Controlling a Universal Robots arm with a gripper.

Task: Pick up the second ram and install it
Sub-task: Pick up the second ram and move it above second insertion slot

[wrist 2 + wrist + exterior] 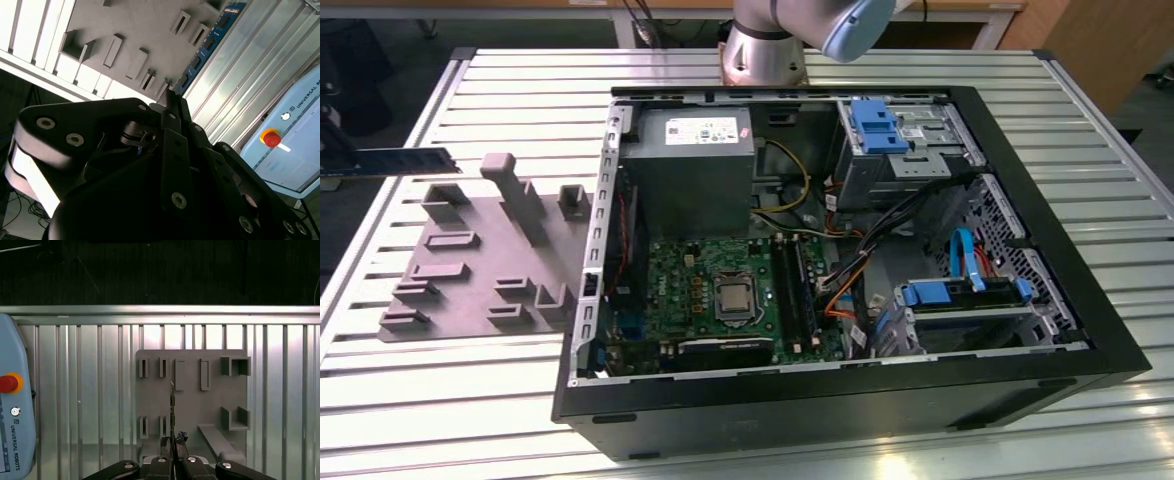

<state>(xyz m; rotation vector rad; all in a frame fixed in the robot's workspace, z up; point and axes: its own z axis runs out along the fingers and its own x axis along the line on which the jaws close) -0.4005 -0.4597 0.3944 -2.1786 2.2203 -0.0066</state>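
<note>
The second ram (394, 160) is a dark blue-green stick hanging level above the table, off the far corner of the grey moulded tray (467, 270) on the exterior view's left. My gripper (172, 444) is shut on one end of it. In the first wrist view the ram (172, 407) shows edge-on, reaching out over the tray (200, 405). In the second wrist view the ram (205, 47) stretches away from the gripper (170, 100) alongside the tray (135, 25). The black memory sockets (790, 285) lie on the green motherboard inside the open computer case.
The open black computer case (1067, 250) fills the middle of the slatted metal table (520, 80), with a power supply (687, 170), cables and blue drive cages (874, 125) inside. A teach pendant with a red button (9, 384) lies beyond the tray. The arm's base (761, 50) stands behind the case.
</note>
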